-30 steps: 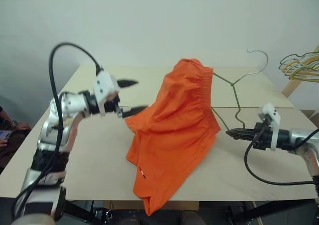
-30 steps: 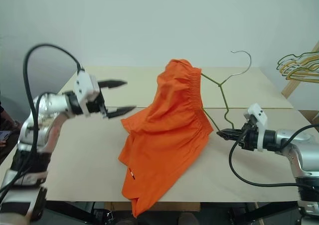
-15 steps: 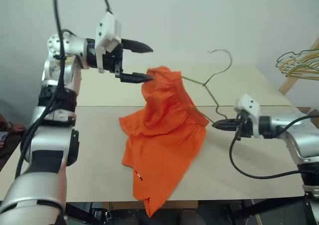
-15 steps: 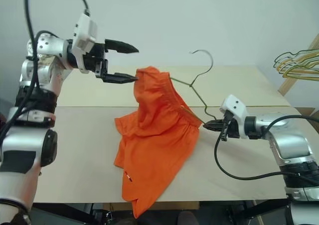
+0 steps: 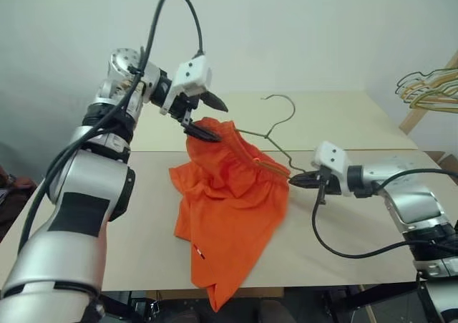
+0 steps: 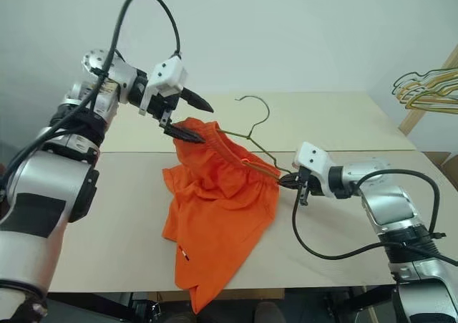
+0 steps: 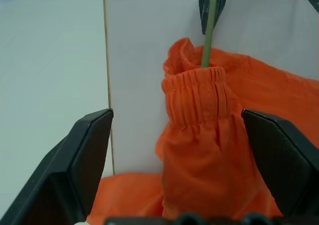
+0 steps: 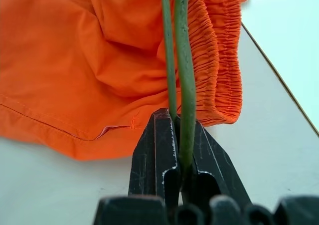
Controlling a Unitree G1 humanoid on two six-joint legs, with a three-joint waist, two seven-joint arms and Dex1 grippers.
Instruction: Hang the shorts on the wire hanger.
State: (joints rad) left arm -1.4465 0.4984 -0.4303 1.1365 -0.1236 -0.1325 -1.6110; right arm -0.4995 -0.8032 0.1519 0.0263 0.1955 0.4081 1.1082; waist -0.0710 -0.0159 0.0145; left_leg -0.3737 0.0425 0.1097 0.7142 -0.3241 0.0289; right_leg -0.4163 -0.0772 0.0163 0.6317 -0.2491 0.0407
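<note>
Left end effector [image 5: 207,119] has risen from bench level and swung in to the raised waistband of the shorts [image 5: 229,201]; jaws wide apart, straddling the gathered elastic, nothing gripped. Right end effector [image 5: 292,182] stays clamped shut on the wire hanger [image 5: 275,122], which it has carried leftward. One hanger arm is threaded into the waistband; the legs trail over the bench's [image 5: 343,230] near edge. Likely next: a left-side pinch to pull the cloth along the wire.
</note>
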